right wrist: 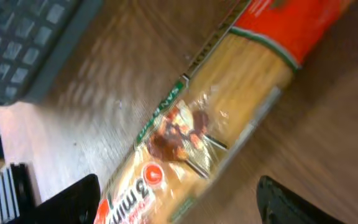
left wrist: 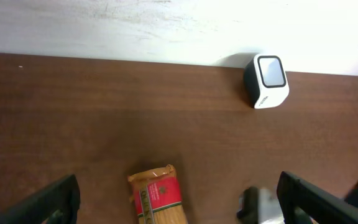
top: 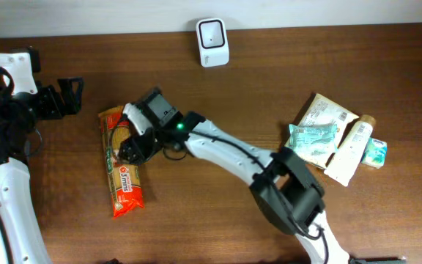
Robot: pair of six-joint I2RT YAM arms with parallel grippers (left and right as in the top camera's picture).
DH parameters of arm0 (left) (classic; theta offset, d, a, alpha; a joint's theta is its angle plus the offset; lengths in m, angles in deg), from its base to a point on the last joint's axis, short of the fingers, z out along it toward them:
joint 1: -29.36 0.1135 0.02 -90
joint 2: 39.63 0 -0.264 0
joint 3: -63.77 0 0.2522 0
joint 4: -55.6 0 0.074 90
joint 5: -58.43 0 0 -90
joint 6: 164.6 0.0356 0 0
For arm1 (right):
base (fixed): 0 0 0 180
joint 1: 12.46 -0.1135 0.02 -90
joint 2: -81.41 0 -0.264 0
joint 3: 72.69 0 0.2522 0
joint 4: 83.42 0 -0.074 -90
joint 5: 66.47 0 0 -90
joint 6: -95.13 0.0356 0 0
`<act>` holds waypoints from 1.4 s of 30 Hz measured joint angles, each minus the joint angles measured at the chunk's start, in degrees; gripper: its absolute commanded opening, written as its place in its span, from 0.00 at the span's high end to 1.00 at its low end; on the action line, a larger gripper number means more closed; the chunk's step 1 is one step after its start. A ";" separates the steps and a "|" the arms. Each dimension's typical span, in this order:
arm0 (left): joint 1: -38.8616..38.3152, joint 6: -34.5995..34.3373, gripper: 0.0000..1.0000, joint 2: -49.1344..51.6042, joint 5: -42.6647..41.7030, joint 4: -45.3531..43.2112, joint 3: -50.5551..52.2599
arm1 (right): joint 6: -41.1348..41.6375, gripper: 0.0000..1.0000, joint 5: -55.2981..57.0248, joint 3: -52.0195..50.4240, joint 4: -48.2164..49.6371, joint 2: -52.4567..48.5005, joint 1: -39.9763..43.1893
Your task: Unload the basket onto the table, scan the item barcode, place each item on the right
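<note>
The item is a long pack of spaghetti (top: 125, 189) with red ends, lying flat on the wooden table at the left. My right gripper (top: 132, 147) hangs over its upper half, open. In the right wrist view the pack (right wrist: 229, 106) runs diagonally between the two dark fingers (right wrist: 73, 202), and the gripper (right wrist: 182, 202) holds nothing. The white barcode scanner (top: 212, 42) stands at the table's back edge. My left gripper (top: 70, 97) is open at the far left, apart from the pack. Its wrist view shows the pack's top end (left wrist: 159, 196) and the scanner (left wrist: 267, 81).
A group of other goods lies at the right: a beige packet (top: 327, 114), a teal packet (top: 310, 138) and a white tube (top: 349, 150). A grey slatted basket (right wrist: 23, 43) shows in the right wrist view. The right arm (top: 226, 150) crosses the table's middle.
</note>
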 measured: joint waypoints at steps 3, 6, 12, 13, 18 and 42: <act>0.00 0.00 0.01 0.00 -0.02 0.02 0.00 | 3.50 0.21 1.75 0.00 2.84 -3.72 -2.05; 0.00 0.00 0.01 0.00 -0.02 0.02 0.00 | 6.43 0.22 3.52 0.00 3.69 -5.42 -2.32; 0.00 0.00 0.01 0.00 -0.02 0.02 0.00 | 10.58 0.33 3.41 0.11 5.18 -7.80 -2.34; 0.00 0.00 0.01 0.00 -0.02 0.02 0.00 | 10.69 0.38 3.13 0.11 6.23 -8.22 -2.38; 0.00 0.00 0.01 0.00 -0.02 0.02 0.00 | 12.61 0.96 2.12 0.83 8.70 -9.77 -2.71; 0.00 0.00 0.01 0.00 -0.02 0.02 0.00 | -4.92 0.96 45.27 -0.48 -42.14 16.50 12.61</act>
